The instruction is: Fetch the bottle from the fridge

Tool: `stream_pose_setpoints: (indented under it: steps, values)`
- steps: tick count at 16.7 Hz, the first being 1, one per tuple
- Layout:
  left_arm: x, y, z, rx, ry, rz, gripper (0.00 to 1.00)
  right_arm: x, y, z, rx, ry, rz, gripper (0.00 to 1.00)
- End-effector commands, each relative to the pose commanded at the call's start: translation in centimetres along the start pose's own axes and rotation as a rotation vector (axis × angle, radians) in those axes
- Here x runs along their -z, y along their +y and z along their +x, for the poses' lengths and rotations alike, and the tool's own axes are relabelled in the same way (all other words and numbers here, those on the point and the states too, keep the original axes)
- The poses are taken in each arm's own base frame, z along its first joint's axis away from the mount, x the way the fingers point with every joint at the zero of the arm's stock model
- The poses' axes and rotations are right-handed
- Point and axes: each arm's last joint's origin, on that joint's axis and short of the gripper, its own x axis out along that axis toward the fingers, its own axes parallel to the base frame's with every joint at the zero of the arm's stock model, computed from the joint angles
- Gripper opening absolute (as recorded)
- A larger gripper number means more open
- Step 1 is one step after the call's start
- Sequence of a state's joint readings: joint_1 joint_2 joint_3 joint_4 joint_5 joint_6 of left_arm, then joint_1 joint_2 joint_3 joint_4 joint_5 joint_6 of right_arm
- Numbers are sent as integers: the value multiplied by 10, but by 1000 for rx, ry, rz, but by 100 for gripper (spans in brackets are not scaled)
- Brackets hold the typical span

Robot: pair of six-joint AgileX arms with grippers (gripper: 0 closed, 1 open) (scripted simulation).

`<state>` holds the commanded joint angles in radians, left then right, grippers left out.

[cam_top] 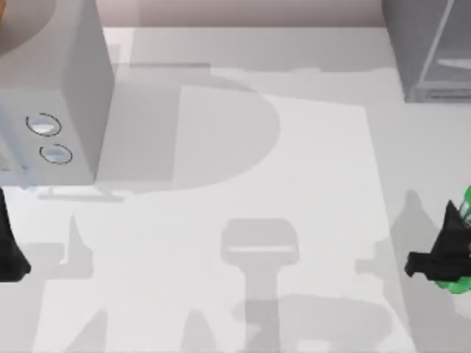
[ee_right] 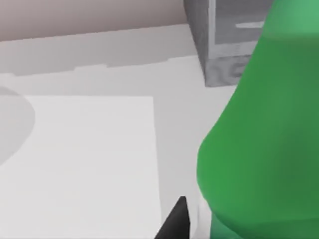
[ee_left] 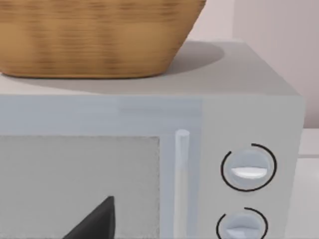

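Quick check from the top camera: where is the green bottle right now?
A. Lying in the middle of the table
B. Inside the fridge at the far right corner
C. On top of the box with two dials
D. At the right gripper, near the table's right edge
D. The bottle shows green around the right gripper at the table's right edge, well clear of the fridge; the right wrist view shows its green body close up.

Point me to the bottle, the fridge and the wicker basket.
bottle (ee_right: pixel 259 149): right wrist view, on its green body, close beside the right gripper (cam_top: pixel 441 257).
fridge (cam_top: pixel 427 51): top view, on its dark grey wall at the table's far right corner.
wicker basket (ee_left: pixel 94 35): left wrist view, on its woven side.
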<state>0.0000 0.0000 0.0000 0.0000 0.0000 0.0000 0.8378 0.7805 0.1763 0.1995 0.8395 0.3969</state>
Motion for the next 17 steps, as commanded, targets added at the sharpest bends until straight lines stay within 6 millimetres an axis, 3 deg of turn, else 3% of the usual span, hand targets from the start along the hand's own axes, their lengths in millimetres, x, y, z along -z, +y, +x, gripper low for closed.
stream_pose_setpoints:
  steps: [4, 8, 11, 17]
  values:
    - [0, 0, 0, 0, 0, 0, 100, 26, 51, -27, 7, -68, -72, 0]
    - [0, 0, 0, 0, 0, 0, 100, 52, 83, -61, -26, -193, -92, 0]
    - [0, 0, 0, 0, 0, 0, 100, 63, 92, -77, -48, -251, -84, 0]
    - [0, 0, 0, 0, 0, 0, 100, 65, 93, -78, -49, -257, -84, 0]
